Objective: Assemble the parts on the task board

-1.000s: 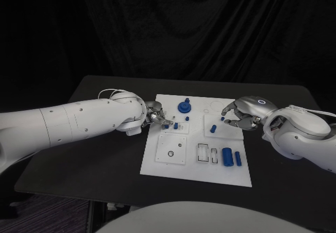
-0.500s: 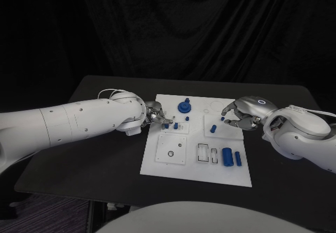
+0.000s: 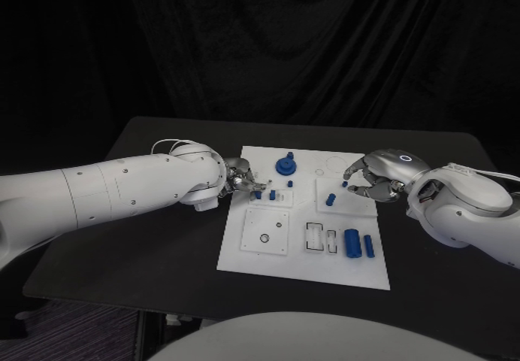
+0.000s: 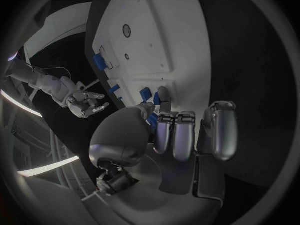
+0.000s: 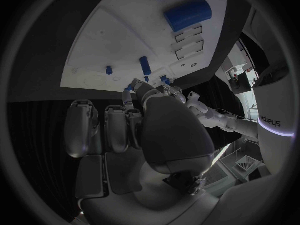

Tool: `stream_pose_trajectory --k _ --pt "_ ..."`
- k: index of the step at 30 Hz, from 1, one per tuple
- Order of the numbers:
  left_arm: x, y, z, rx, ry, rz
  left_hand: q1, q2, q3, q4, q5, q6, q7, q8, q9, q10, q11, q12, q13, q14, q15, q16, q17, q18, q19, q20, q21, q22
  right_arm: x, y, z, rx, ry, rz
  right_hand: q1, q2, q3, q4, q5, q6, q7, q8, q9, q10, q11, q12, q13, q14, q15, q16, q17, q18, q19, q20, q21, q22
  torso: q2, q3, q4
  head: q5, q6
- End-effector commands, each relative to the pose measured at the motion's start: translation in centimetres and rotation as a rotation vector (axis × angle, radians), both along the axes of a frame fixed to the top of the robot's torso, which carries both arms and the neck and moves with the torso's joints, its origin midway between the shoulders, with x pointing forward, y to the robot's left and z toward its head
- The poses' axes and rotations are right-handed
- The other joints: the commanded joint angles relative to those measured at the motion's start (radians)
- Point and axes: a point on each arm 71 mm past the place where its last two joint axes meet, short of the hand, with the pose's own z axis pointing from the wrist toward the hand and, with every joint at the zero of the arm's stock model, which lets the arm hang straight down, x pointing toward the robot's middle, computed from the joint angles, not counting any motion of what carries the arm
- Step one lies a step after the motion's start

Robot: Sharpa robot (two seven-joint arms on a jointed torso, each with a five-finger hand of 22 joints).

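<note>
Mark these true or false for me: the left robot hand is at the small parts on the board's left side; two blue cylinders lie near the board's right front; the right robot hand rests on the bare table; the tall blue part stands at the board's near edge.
1. The left robot hand is at the small blue parts: true.
2. Two blue cylinders lie near the task board right front: true.
3. The right robot hand rests on the bare table: false, it is over the board.
4. The tall blue part stands at the near edge: false, it stands near the far edge.

Pretty dim all round, black backdrop swallowing everything. The white board catches the most light, no harsh glare. Wrist views bend badly near the circle's rim, with soft close-up fingers.
</note>
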Motion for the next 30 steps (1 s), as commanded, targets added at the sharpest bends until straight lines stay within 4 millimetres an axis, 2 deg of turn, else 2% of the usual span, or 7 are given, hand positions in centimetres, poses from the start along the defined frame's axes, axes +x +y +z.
stream_pose_trajectory --k 1,21,30 --pt "-0.31 -0.03 -0.46 0.002 0.017 -0.005 -0.001 0.012 -0.004 0.001 0.004 0.003 -0.006 0.01 0.006 0.106 -0.009 0.0 0.261 0.104 -0.01 0.003 0.263 0.011 0.008 -0.007 0.005 0.2 -0.04 -0.11 -0.14 -0.009 0.006 -0.016 0.01 0.001 0.007 0.001 0.004 0.005 -0.002 -0.004 -0.001 -0.007 -0.001 -0.004 0.117 0.051 0.002 -0.003 0.003 0.01 0.007 0.0 -0.006 0.187 0.0 0.0001 -0.0003 0.001 0.0" --pt "-0.12 -0.15 -0.08 -0.054 -0.034 -0.013 -0.006 0.017 -0.008 0.002 0.005 0.0 -0.011 0.037 0.04 0.106 -0.014 0.0 0.261 0.104 -0.015 0.003 0.263 0.011 0.009 -0.012 0.006 0.2 -0.03 -0.21 -0.18 -0.014 0.01 -0.023 0.012 0.002 0.01 0.0 0.006 0.006 -0.001 -0.004 -0.002 -0.007 0.0 -0.004 0.116 0.05 0.002 -0.005 0.0 0.01 0.006 0.0 -0.008 0.186 0.0 0.0 -0.0003 0.001 0.0" --pt "-0.02 -0.14 0.01 -0.067 -0.048 -0.013 -0.009 0.018 -0.015 0.002 -0.001 -0.015 -0.015 0.075 0.097 0.106 -0.017 0.0 0.261 0.104 -0.018 0.003 0.263 0.009 0.013 -0.016 0.013 0.202 -0.03 -0.2 -0.19 -0.014 0.011 -0.024 0.012 0.002 0.01 0.0 0.006 0.006 -0.001 -0.004 -0.002 -0.007 0.0 -0.004 0.116 0.05 0.002 -0.005 0.0 0.01 0.006 0.0 -0.008 0.186 0.0 -0.0003 -0.0005 -0.001 0.0"
